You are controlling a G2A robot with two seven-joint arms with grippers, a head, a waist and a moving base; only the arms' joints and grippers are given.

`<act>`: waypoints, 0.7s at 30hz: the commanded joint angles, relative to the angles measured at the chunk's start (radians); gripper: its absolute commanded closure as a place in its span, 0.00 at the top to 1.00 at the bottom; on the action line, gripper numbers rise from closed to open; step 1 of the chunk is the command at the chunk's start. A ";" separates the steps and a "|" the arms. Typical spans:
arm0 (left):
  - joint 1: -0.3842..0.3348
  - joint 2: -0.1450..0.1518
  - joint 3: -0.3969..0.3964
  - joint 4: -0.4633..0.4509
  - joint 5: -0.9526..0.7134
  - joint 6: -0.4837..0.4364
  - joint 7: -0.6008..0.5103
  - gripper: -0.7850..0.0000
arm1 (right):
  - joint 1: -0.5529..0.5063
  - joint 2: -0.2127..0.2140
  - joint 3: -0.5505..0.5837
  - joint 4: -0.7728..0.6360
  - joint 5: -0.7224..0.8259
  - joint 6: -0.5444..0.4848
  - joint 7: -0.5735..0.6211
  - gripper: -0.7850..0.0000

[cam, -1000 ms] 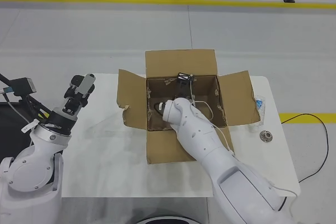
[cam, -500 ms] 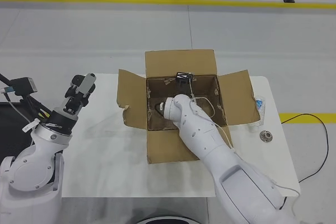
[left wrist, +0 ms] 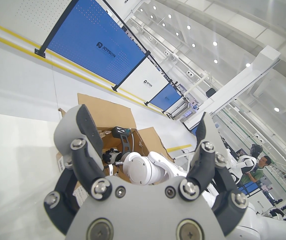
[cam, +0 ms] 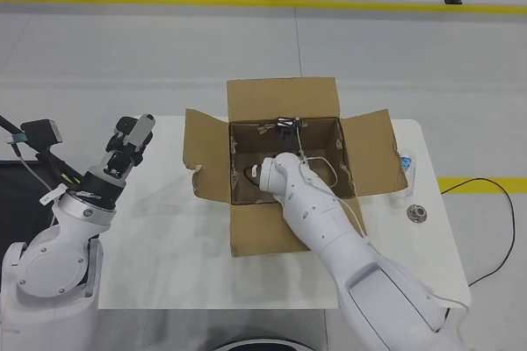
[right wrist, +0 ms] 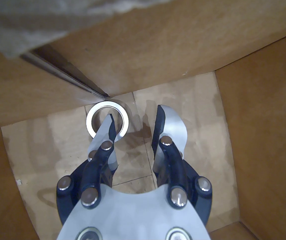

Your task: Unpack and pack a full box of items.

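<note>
Right claw [right wrist: 135,112], spread open deep in the box [right wrist: 158,51], has one fingertip [right wrist: 105,132] over the hole of the metal ring [right wrist: 89,123] lying flat by the wall, so I'd lower straight, straddle the rim and pinch slowly lest it skid.

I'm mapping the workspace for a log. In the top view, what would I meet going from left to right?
left gripper → cardboard box → small metal part → black cable on the floor
</note>
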 commanded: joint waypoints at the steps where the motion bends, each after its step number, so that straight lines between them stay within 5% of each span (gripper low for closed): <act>1: 0.000 0.001 0.001 0.000 -0.001 0.002 0.000 1.00 | -0.011 0.002 0.013 -0.015 0.011 0.004 -0.029 0.49; 12: 0.000 0.009 0.006 -0.001 -0.002 0.005 0.006 1.00 | -0.069 0.021 0.042 -0.117 -0.028 0.027 -0.050 0.56; 21: 0.005 0.014 0.005 0.000 -0.008 0.003 0.017 1.00 | -0.078 0.031 0.047 -0.143 -0.083 0.006 0.027 0.48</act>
